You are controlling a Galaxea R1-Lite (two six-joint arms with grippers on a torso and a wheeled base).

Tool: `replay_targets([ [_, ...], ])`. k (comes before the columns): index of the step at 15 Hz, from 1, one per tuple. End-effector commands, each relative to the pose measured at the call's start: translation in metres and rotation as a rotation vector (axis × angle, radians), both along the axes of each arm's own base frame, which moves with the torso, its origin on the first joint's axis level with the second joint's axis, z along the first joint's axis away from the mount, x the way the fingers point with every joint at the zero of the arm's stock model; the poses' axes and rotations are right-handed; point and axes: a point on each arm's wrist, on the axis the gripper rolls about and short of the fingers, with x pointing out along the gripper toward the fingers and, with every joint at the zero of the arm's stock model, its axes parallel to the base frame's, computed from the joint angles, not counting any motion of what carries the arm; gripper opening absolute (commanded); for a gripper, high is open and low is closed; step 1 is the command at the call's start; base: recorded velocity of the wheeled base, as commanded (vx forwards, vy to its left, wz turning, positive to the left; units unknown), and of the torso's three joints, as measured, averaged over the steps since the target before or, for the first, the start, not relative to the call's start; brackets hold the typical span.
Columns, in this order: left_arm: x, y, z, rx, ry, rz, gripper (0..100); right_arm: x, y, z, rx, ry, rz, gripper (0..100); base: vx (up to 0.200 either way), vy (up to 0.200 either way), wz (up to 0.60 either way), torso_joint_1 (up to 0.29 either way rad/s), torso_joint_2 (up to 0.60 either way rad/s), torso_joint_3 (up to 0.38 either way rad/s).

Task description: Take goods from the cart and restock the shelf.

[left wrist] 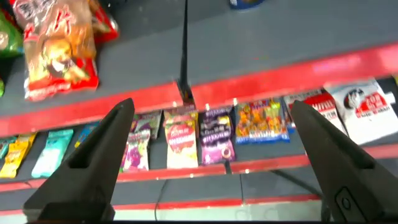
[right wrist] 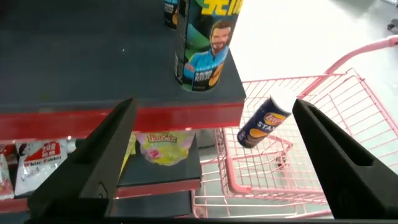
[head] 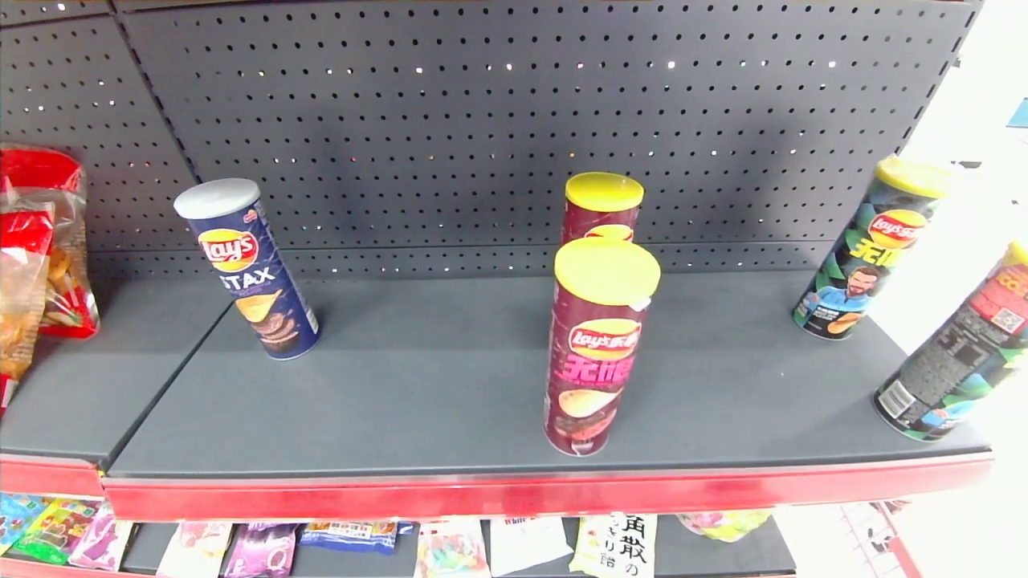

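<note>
On the grey shelf [head: 450, 385] stand a blue chip can with a white lid [head: 249, 269], two maroon cans with yellow lids, one in front [head: 598, 345] and one behind [head: 602, 210], and two green-black cans at the right end [head: 871, 249] [head: 956, 353]. My left gripper [left wrist: 211, 162] is open, empty, in front of the shelf's red edge [left wrist: 249, 81]. My right gripper [right wrist: 214, 158] is open and empty near the shelf's right end, beside a green-black can [right wrist: 208, 43]. A blue can [right wrist: 262, 122] lies in the pink cart [right wrist: 323, 149].
Snack bags [head: 36, 241] fill the shelf's left section. Small packets [left wrist: 217, 134] lie in a row on the lower shelf. The pegboard back wall [head: 482, 120] closes the shelf behind. Bare shelf room lies between the blue can and the maroon cans.
</note>
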Motion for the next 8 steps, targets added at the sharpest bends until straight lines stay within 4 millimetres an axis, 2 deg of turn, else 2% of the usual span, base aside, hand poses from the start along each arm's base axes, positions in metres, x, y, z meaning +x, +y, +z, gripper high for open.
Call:
replay_targets([
  [1, 0.0001, 0.0, -0.0004, 0.0, 0.0, 0.0, 100, 0.0, 0.0, -0.0001, -0.002, 0.001, 0.0, 100, -0.2, 0.0, 0.0, 0.002, 0.0, 0.002],
  [3, -0.0002, 0.0001, -0.0025, 0.001, -0.001, -0.004, 100, 0.0, 0.0, -0.0016, -0.005, 0.006, -0.001, 100, -0.2, 0.0, 0.0, 0.0, 0.0, -0.002],
  [7, -0.0014, 0.0003, -0.0017, 0.017, -0.021, -0.005, 100, 0.0002, -0.0001, -0.0022, -0.006, 0.01, -0.004, 100, 0.0, 0.0, 0.0, 0.0, 0.0, 0.0],
  [8, -0.0009, 0.0002, -0.0014, 0.016, -0.024, -0.008, 100, 0.0, -0.0001, -0.0022, -0.013, 0.01, -0.003, 100, 0.0, -0.2, 0.0, 0.022, 0.01, -0.002],
])
